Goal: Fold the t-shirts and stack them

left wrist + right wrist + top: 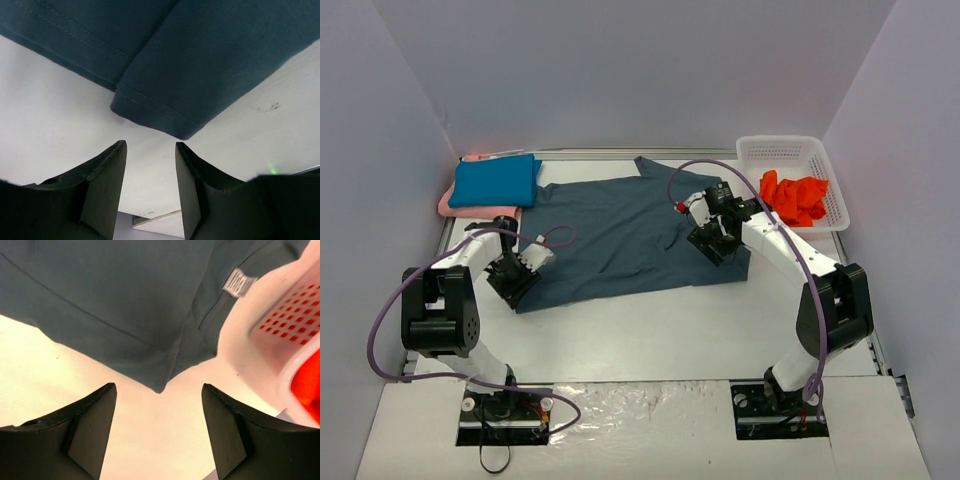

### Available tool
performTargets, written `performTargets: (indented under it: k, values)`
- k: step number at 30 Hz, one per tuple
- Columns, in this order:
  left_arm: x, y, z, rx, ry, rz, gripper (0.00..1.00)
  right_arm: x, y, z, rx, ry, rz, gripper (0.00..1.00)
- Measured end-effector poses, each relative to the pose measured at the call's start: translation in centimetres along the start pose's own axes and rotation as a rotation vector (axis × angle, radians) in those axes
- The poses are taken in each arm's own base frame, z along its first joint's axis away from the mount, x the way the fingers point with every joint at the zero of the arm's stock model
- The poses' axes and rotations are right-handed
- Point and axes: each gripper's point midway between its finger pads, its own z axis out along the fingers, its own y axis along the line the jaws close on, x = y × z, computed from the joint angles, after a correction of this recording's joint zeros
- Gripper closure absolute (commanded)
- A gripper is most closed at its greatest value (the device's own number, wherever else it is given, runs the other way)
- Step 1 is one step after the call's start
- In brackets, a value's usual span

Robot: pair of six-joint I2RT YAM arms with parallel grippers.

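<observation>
White worktop (650, 340), pale walls. The left hand (150, 145) hangs open just off the grey shirt's (620, 235) near-left corner. The right hand (159, 386), also open, hangs off its near-right corner. Left of the grey shirt, a folded teal shirt (495, 182) lies on a pink shirt (450, 205). To its right, an orange shirt (795, 198) sits in a basket (790, 150).

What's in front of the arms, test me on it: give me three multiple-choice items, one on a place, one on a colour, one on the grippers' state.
1. Where is the orange-red shirt?
A) in the white basket
B) flat at the table's centre
C) hanging from a wall

2. What colour is the spread-out shirt?
A) pink
B) slate blue-grey
C) yellow

3. How are the left gripper and right gripper?
A) both shut on cloth
B) both open, holding nothing
C) one open, one shut

Key:
1 A, it lies bunched inside the basket.
2 B, the top view shows it.
3 B, each wrist view shows parted fingers gripping nothing.
</observation>
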Motion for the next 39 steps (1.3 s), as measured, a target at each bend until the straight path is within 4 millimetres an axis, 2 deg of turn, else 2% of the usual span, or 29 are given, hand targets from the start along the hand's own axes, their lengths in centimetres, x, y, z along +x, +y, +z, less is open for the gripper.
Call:
performTargets:
  k: [5,13,23,27,28,31,39]
  values:
    - [0.2,-0.9,0.3,0.047,-0.005,0.029,0.58,2.3,0.6,1.0,-0.024,0.054,0.027,0.35]
    - [-0.3,-2.2,0.6,0.115,-0.042,0.057,0.58,2.2,0.4,1.4,-0.018,0.048,0.054,0.35]
    - [0.3,-3.4,2.0,0.182,-0.009,0.056,0.59,2.4,0.6,2.0,-0.021,0.056,0.063,0.35]
    - [0.2,-3.3,2.1,0.179,-0.006,0.055,0.71,2.7,0.6,2.1,-0.021,0.061,0.069,0.35]
    - [0.2,-3.2,2.1,0.18,-0.003,0.054,0.82,2.9,0.7,2.2,-0.022,0.065,0.068,0.35]
    - [0.0,-2.9,2.3,0.181,0.004,0.046,0.97,3.9,1.1,2.6,-0.029,0.09,0.065,0.35]
    - [-0.2,-3.1,2.3,0.217,0.017,0.039,0.98,5.6,1.9,3.0,-0.049,0.136,0.04,0.35]
